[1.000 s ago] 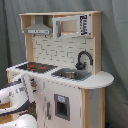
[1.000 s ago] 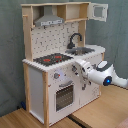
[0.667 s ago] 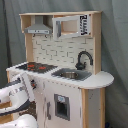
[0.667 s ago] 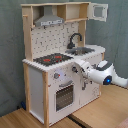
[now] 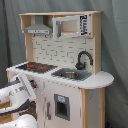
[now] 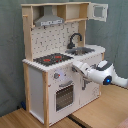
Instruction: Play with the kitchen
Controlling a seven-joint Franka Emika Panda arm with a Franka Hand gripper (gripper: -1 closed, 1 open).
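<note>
The kitchen (image 5: 60, 75) (image 6: 62, 65) stands upright on a wooden floor (image 6: 30, 117) against a grey-green curtain (image 5: 117, 45): a tall boxy unit of smooth white panels framed in pale wood, its long axis vertical, its front turned toward the first exterior view's lower left and the second exterior view's lower right. A grey wedge-shaped hood (image 5: 37, 27) and a small door-fronted cupboard (image 6: 98, 11) sit on top. Below, the flat counter carries a black-red hob (image 6: 52, 59), a metal sink (image 5: 70, 75) and a curved black faucet (image 5: 84, 59), and ends in a rounded shelf. The glossy white arm (image 6: 102, 75) reaches to the front panel beside the oven door (image 6: 65, 97), where open floor remains; whether its gripper (image 6: 76, 67) is spread or pressed together I cannot tell.
</note>
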